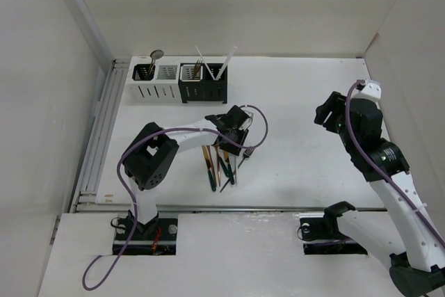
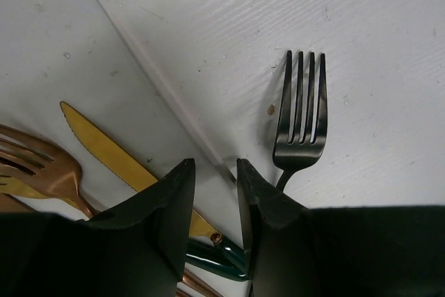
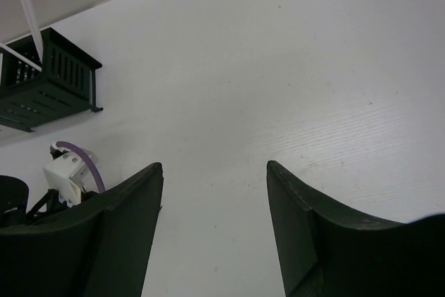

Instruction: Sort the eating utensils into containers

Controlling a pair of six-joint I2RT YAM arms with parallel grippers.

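Top view: containers [image 1: 179, 83] sit in a row at the far left of the bench [image 1: 306, 95], two white then two black; a spoon [image 1: 157, 53] stands in the leftmost white one and white sticks [image 1: 227, 60] lean out of the black ones. Loose utensils [image 1: 217, 166] lie bunched mid-bench, just in front of the left gripper [image 1: 235, 133], with a black fork [image 1: 247, 151] just to their right. The right gripper [image 1: 325, 113] is held well apart from all of this, on the right side. Left wrist view: jaws down at the bench with only a narrow gap between them, not gripping anything. What looks like a thin white stick [image 2: 161, 83] runs diagonally into that gap. A gold knife [image 2: 104, 147] and a dark green handle [image 2: 215, 255] pass under the jaws, a copper fork [image 2: 42, 168] lies left, and the black fork lies tines-up to the right. Right wrist view: jaws wide apart over bare bench, holding nothing; a black caddy [image 3: 62, 81] with a stick in it shows far left.
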